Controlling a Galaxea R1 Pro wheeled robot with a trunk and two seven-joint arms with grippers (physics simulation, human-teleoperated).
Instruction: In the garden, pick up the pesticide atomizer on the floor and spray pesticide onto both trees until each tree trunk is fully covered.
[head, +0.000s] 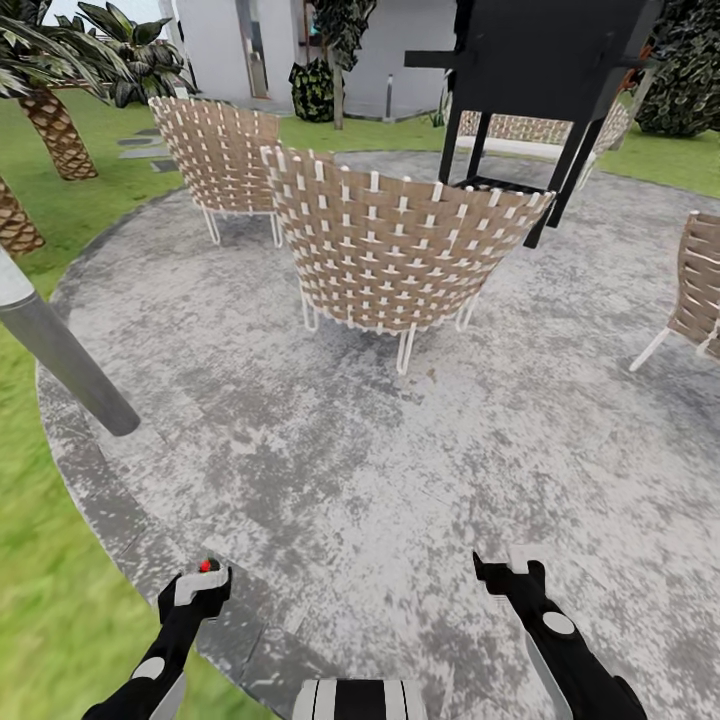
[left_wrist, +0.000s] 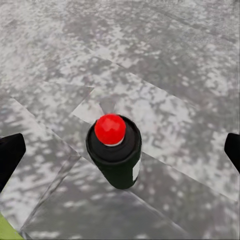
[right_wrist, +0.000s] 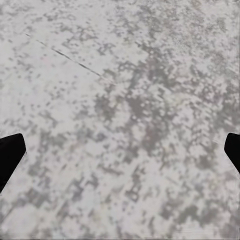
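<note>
Atomizer (left_wrist: 115, 152) stood upright on grey paving (left_wrist: 175, 75), centred between the wide-apart fingers of the left hand (left_wrist: 120, 150); judged light, rigid, smooth-walled, so grip mid-body below red nozzle (left_wrist: 110, 128).

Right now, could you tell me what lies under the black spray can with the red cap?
Under the black spray can with the red cap lies mottled grey paving, crossed by slab joints. The spot directly beneath its base is covered by the can itself.

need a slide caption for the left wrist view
Open left gripper poised above the black, red-capped pesticide atomizer standing upright on the grey paved patch.
</note>
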